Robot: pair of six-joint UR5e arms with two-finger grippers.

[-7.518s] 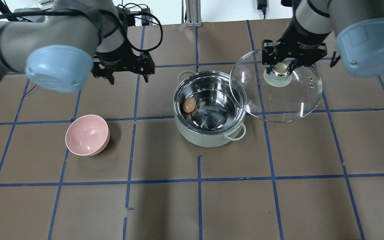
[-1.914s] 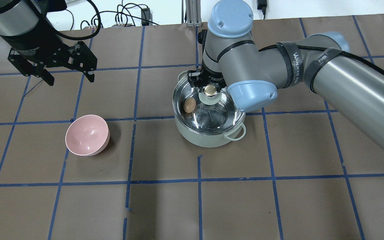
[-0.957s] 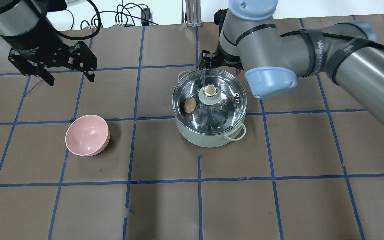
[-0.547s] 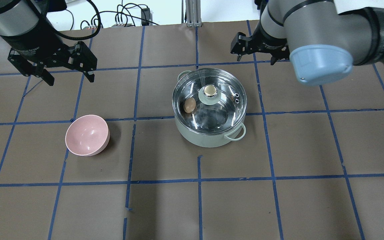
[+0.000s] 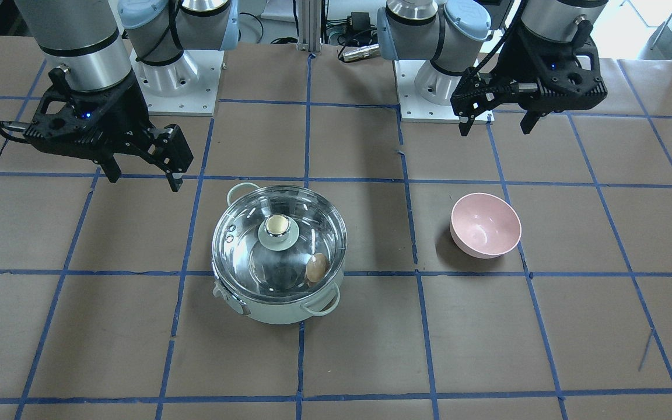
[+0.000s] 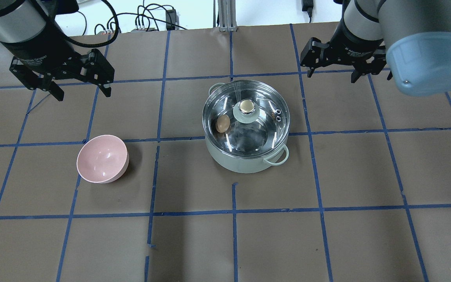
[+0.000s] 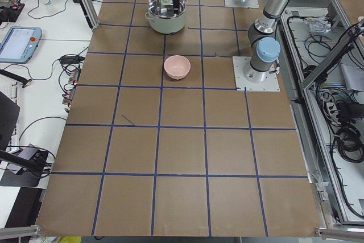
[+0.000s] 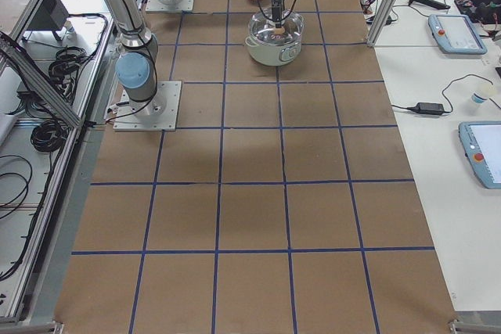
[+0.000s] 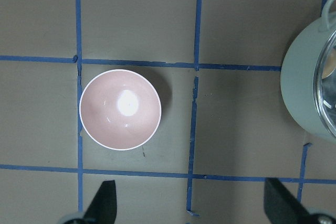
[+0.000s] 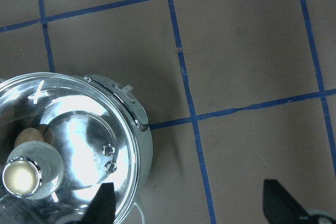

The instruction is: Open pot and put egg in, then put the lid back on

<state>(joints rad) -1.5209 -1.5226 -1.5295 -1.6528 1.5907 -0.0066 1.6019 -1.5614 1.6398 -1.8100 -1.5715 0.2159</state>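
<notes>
Resting lid (image 6: pixel 246 110) closes pot (image 6: pixel 245 161) | egg (image 6: pixel 222 123) inside pot, under glass | right gripper (image 6: pixel 332 77) beyond pot's right, jaws spread, empty | left gripper (image 6: pixel 83 94) well left of pot, jaws spread, empty | pink bowl (image 6: pixel 102 158) left of pot

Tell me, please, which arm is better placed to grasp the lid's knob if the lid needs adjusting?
Right, probably. The right pincer hangs open nearer the lid on the pot, and its wrist view shows the knob. The left pincer is farther off, looking at the pink bowl.
</notes>
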